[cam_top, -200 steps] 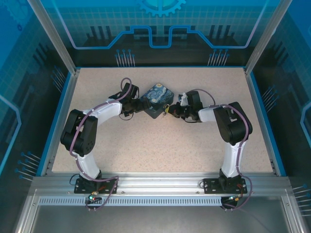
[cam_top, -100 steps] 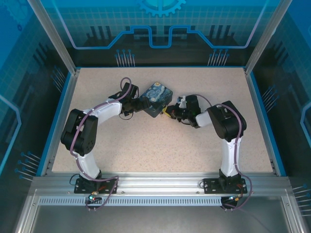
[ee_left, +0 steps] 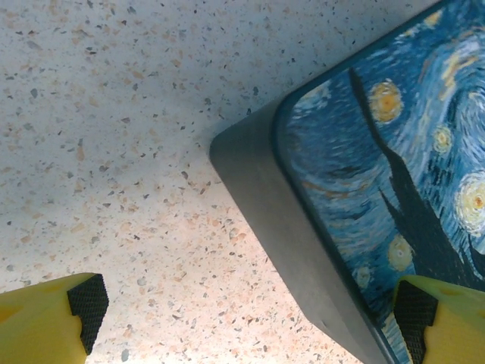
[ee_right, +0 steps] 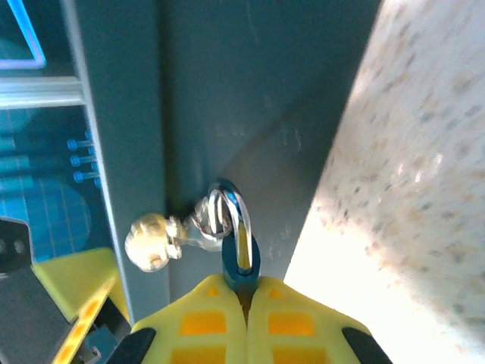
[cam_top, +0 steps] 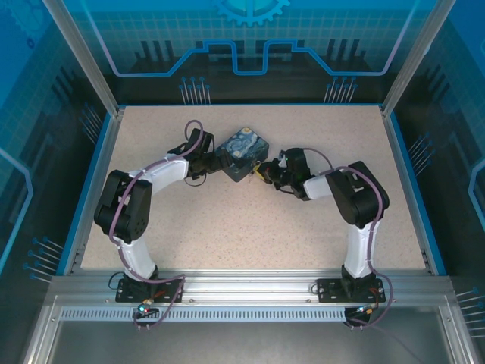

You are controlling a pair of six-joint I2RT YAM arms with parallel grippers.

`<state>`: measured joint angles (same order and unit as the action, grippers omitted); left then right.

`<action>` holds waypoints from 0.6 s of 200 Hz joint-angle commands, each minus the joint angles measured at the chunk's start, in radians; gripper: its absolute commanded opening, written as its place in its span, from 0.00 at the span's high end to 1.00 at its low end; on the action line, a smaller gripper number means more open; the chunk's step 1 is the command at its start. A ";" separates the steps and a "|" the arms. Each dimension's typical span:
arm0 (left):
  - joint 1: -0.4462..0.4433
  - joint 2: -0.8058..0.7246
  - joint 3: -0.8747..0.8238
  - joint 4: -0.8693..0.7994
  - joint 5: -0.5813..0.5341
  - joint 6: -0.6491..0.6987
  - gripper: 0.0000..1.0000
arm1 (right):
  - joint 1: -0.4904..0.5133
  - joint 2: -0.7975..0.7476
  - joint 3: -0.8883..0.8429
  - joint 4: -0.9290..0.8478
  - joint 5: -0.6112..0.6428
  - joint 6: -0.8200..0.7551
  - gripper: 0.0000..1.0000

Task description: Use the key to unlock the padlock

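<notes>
Where right tool [ee_right: 246, 297] pinches: bluish padlock [ee_right: 241, 267], shiny curved shackle [ee_right: 231, 216].

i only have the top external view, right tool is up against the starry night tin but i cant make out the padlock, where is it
Observer: In the right wrist view the small blue padlock hangs by its silver shackle from a metal loop on the grey side of the rectangular starry-night tin.
Operator: is the right tool on it
Observer: The right tool is shut, its yellow fingertips meeting at the padlock's lower end; what they pinch is hidden.
Operator: and the left tool
Observer: The left tool is open, straddling a corner of the tin: one black pad over the painted lid, the other over the speckled table.
</notes>
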<state>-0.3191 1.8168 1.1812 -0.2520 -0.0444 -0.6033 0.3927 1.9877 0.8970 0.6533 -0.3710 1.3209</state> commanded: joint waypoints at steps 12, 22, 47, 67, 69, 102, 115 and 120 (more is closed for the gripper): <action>-0.001 0.062 -0.056 -0.133 -0.050 -0.002 0.02 | -0.047 0.006 -0.024 0.037 0.082 0.015 1.00; -0.001 0.059 -0.056 -0.133 -0.048 -0.003 0.02 | -0.051 0.018 0.015 0.014 0.061 0.009 1.00; -0.001 0.052 -0.057 -0.135 -0.051 -0.003 0.02 | -0.054 -0.001 0.042 -0.094 0.043 -0.060 1.00; 0.000 0.055 -0.055 -0.137 -0.051 -0.001 0.02 | -0.069 -0.027 -0.011 -0.019 0.069 -0.034 1.00; 0.000 0.055 -0.055 -0.137 -0.052 -0.001 0.02 | -0.071 -0.024 -0.038 0.008 0.071 -0.023 1.00; 0.000 0.064 -0.060 -0.133 -0.047 -0.004 0.03 | -0.082 0.150 -0.057 0.425 0.004 0.248 1.00; 0.001 0.066 -0.059 -0.131 -0.045 -0.004 0.03 | -0.074 0.190 -0.023 0.442 -0.026 0.290 1.00; 0.000 0.065 -0.059 -0.133 -0.045 -0.004 0.03 | -0.072 0.187 -0.009 0.399 -0.040 0.275 1.00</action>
<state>-0.3302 1.8252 1.1755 -0.2184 -0.0261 -0.6041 0.3523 2.1014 0.8505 0.9470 -0.4252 1.4643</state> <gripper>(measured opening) 0.976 0.063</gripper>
